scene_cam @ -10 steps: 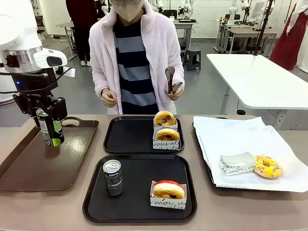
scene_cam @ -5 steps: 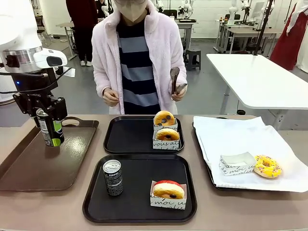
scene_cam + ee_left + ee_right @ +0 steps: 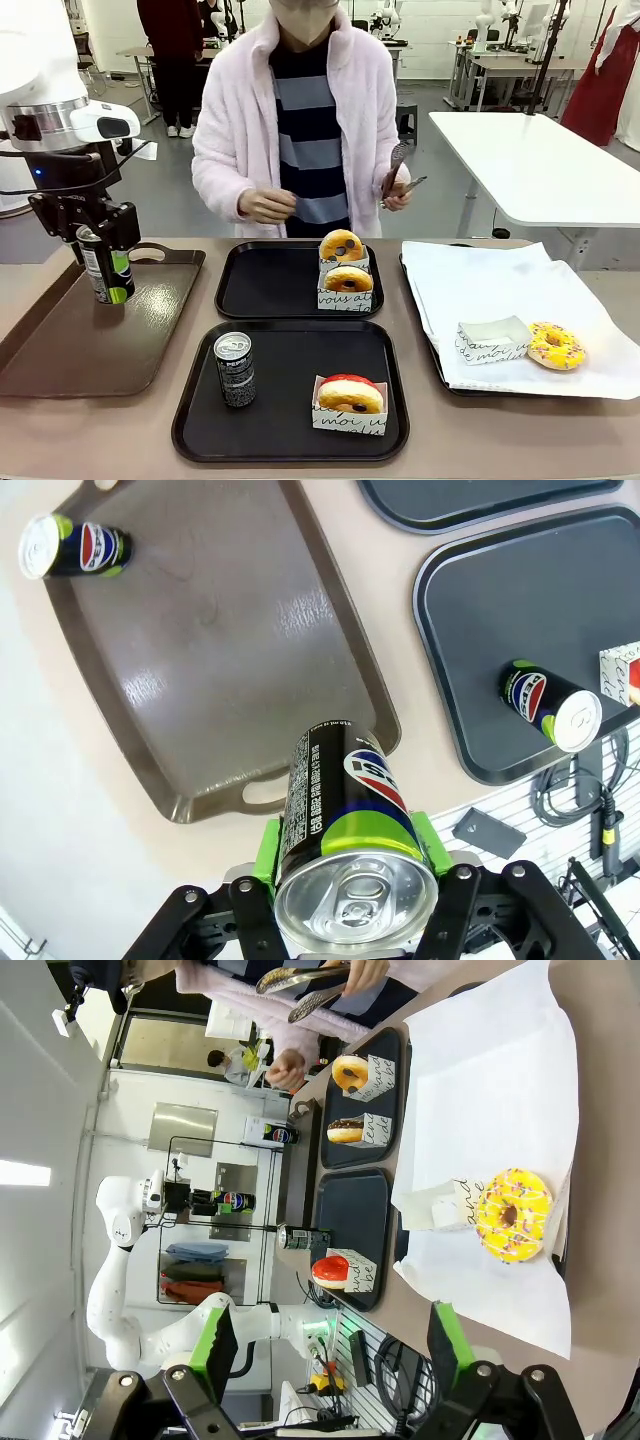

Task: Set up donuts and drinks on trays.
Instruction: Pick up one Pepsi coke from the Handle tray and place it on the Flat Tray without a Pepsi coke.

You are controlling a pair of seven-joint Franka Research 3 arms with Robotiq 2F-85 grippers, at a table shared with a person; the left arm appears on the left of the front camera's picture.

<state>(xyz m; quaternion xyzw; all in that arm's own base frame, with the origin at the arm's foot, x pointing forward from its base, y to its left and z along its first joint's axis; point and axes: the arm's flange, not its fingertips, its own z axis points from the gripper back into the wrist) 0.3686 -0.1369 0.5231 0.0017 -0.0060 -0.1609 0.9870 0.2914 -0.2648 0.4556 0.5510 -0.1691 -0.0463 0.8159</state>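
My left gripper (image 3: 104,248) is shut on a black soda can with a lime-green mark (image 3: 106,268), held upright over the glossy brown tray (image 3: 90,345). In the left wrist view that can (image 3: 348,800) sits between the green pads of the left gripper (image 3: 348,855). The near black tray (image 3: 290,440) holds a second can (image 3: 235,368) and a red-iced donut (image 3: 350,395) in its sleeve. Two glazed donuts (image 3: 345,262) stand on the far black tray (image 3: 265,285). My right gripper (image 3: 333,1360) is open and holds nothing, high above the table.
A third can (image 3: 75,548) stands in a corner of the brown tray (image 3: 220,650). At the right, a paper-lined tray (image 3: 500,290) carries an empty sleeve (image 3: 492,340) and a yellow sprinkled donut (image 3: 555,346). A person at the far side holds metal tongs (image 3: 400,180).
The person has stepped slightly right and moved the tongs along, with the other hand raised in front of the body. My left gripper and its can have stayed in place.
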